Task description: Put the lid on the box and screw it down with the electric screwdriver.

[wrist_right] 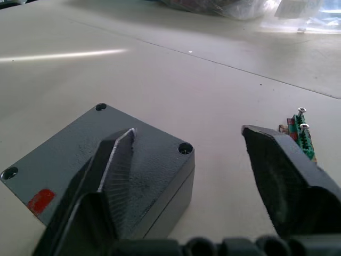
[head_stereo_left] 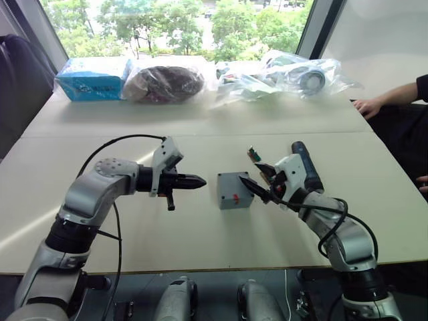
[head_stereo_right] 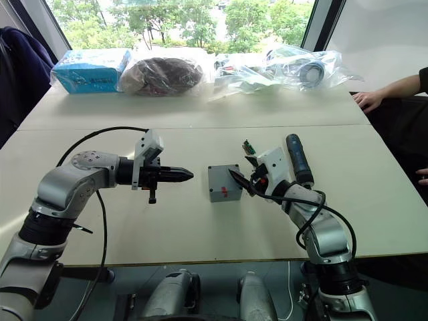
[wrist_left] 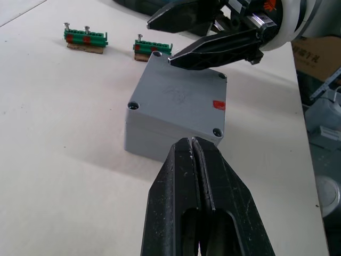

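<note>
Sitting mid-frame on the table [head_stereo_left: 134, 227], the box [head_stereo_left: 234, 192] already wore the lid [wrist_left: 180, 96]. Right gripper [head_stereo_left: 257, 182], jaws spread, hovered at its right edge; left gripper [head_stereo_left: 194, 180], jaws pressed together, pointed in, short of the box. Electric screwdriver [head_stereo_left: 305, 166] lay right of centre, unused.

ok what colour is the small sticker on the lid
Red, on the grey lid near one corner; clearest in the right wrist view.
</note>
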